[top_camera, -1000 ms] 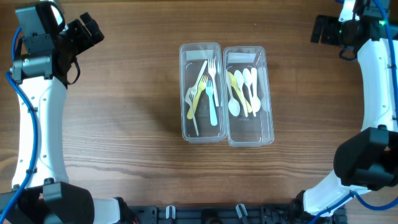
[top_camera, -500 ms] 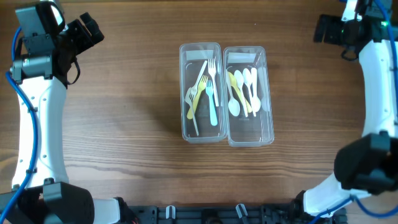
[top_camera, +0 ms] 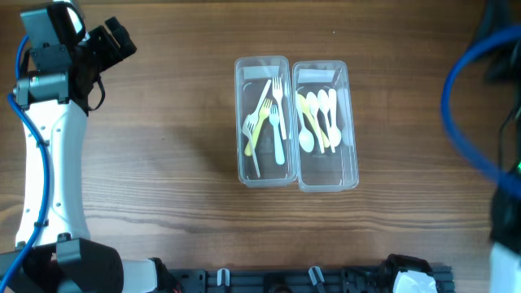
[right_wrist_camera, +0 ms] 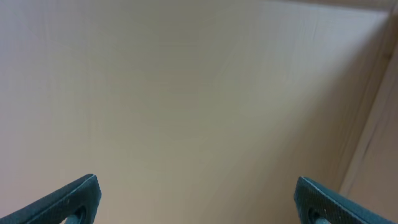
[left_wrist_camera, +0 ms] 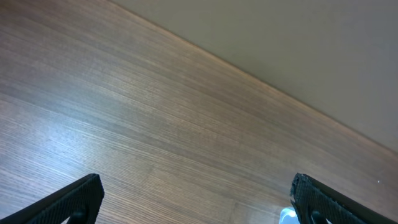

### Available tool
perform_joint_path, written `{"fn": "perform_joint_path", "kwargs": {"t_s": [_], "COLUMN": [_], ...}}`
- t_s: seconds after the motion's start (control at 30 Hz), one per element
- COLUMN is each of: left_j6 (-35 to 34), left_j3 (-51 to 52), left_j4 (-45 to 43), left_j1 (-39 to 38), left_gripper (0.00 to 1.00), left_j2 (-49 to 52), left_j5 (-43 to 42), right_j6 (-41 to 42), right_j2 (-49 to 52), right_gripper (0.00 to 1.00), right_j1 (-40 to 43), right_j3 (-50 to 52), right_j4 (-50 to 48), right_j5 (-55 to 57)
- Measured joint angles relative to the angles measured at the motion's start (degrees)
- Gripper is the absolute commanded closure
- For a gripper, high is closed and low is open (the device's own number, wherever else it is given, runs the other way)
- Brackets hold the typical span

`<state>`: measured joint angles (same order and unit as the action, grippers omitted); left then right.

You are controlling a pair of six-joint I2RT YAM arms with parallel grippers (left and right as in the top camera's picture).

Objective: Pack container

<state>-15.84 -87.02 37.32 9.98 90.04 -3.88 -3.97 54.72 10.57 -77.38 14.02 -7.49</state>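
Worktop of brown wood fills the overhead view, and at its middle two clear containers stand side by side, long walls touching. The left container holds forks, white, yellow and pale blue, lying lengthwise in a loose bunch. The right container holds spoons, white and yellow, bowls toward both ends. The left gripper hangs near the far left corner, well apart from both containers; the right arm is only a blur at the right edge, with a blue cable looping beside it. In the left wrist view, two dark fingers sit at the bottom corners, spread wide with nothing between them, above bare wood that meets a beige wall. In the right wrist view, the right gripper is likewise spread wide and empty, its fingers framing a plain beige surface.
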Motion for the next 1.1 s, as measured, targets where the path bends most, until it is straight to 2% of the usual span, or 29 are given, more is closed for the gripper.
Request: {"fn": "perform_joint_path", "kwargs": {"t_s": [0.27,0.5,0.83,1.1], "left_j6": [0.00,0.00,0.00,0.00], "left_j3": [0.00,0.00,0.00,0.00], "left_j4": [-0.02,-0.04,0.00,-0.02], "left_j1": [0.00,0.00,0.00,0.00], "left_gripper": [0.00,0.00,0.00,0.00], "left_j2": [0.00,0.00,0.00,0.00], "left_j5": [0.22,0.22,0.22,0.20], "right_j6": [-0.26,-0.26,-0.26,-0.26], "right_j2": [-19.54,-34.75,-46.10,-51.01], "right_gripper": [0.00,0.00,0.00,0.00], "right_j1": [0.00,0.00,0.00,-2.99], "right_j3": [31.71,51.04,64.63,70.93], "right_j4": [-6.95,-10.45,-12.39,-14.58], "right_j5": [-0.44,-4.04,-6.05,-6.45]}}
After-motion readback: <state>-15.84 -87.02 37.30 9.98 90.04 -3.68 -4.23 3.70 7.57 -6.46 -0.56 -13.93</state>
